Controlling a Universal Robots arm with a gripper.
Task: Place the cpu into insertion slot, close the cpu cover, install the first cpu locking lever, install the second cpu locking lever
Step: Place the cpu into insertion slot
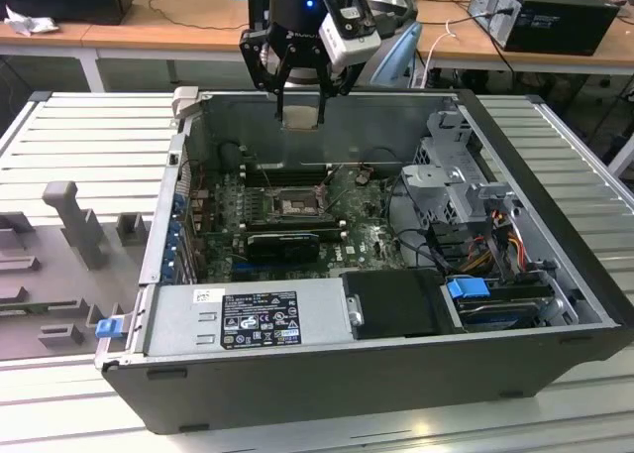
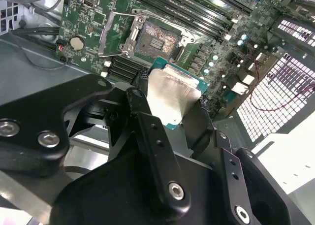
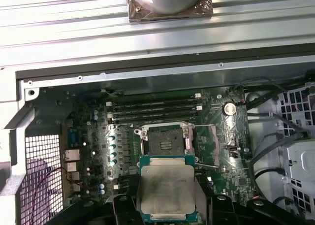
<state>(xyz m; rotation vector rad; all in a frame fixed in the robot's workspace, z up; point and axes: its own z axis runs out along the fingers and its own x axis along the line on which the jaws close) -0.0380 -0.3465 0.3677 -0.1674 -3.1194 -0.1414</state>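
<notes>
1. Your end effector pinches the cpu by its edges.
2. You hold it in the air, apart from the insertion slot.
3. You see the cpu cover swung open beside it.

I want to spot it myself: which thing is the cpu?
Find the big open computer case. Above it, the black tool pinches the cpu. It's the flat silvery square, unlike the dark slot on the green board below.
</notes>
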